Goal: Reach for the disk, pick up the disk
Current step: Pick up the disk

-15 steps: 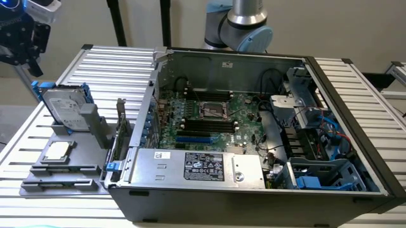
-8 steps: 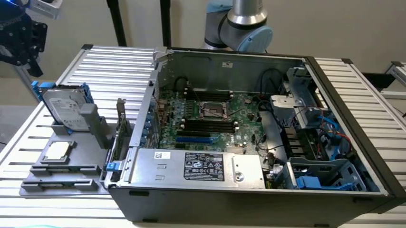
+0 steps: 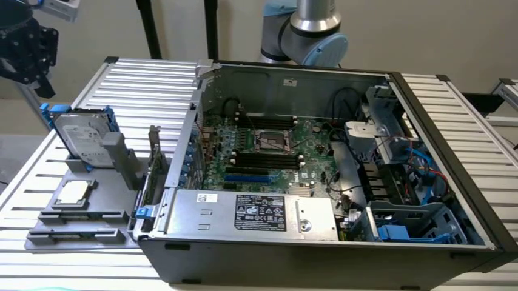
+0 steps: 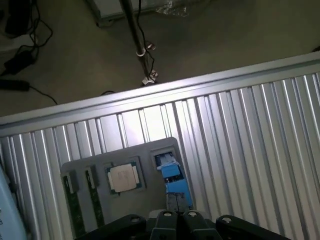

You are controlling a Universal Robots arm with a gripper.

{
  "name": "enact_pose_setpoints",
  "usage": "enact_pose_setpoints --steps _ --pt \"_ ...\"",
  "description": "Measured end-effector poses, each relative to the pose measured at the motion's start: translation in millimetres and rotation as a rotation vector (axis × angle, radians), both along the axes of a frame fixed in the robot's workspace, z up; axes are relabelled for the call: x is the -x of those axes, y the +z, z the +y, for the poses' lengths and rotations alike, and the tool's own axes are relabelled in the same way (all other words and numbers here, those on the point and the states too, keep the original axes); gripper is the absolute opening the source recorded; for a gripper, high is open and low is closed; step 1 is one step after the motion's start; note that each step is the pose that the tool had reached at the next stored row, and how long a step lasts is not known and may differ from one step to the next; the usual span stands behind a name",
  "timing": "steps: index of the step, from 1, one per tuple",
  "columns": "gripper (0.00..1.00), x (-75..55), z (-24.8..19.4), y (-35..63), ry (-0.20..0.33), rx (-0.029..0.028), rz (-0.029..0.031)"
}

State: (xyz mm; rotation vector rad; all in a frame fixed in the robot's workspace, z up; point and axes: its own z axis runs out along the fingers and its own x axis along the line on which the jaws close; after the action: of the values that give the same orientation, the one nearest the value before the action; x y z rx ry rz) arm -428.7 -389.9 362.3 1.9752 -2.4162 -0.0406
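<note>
— What sits nearest?

— The open computer case (image 3: 324, 254) on the ribbed worktop (image 3: 453, 103), with its power supply (image 3: 251, 212) forward and the motherboard (image 3: 267, 145) behind. Just beside the case, at the exterior view's left, lies a grey fixture tray (image 3: 48, 233) carrying a small square chip (image 3: 73, 193).

— And the disk?

— The disk (image 3: 85, 142) stands tilted in a slot of that tray, beyond the chip, with blue rails along its edges. The case wall rises close beside the tray.

— Where is the gripper?

— The gripper (image 3: 31, 76) hangs in the air above and behind the disk, apart from it and touching nothing. How far open it is cannot be told. The arm (image 3: 312, 30) rises behind the case.
</note>
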Motion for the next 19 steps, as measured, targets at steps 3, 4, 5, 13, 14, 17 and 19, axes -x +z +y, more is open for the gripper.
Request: enact_pose_setpoints --steps 3,4,5,13,14,17,19 --pt "0.11 -0.9 0.0 0.0 0.034 -0.0025 0.0001" --pt "0.11 -1.1 0.0 0.0 0.046 -0.0032 0.0001" --pt "0.11 -1.2 0.0 0.0 0.06 -0.0035 0.0001" --pt "0.11 -4.0 0.0 0.0 0.163 -0.0083 0.0" --pt "0.11 -5.8 0.0 0.0 0.168 -0.011 -0.0002" --pt "0.11 -9.7 0.0 0.0 0.172 -0.0144 -0.0005" --pt "0.11 -9.7 0.1 0.0 0.172 -0.0144 -0.0006"
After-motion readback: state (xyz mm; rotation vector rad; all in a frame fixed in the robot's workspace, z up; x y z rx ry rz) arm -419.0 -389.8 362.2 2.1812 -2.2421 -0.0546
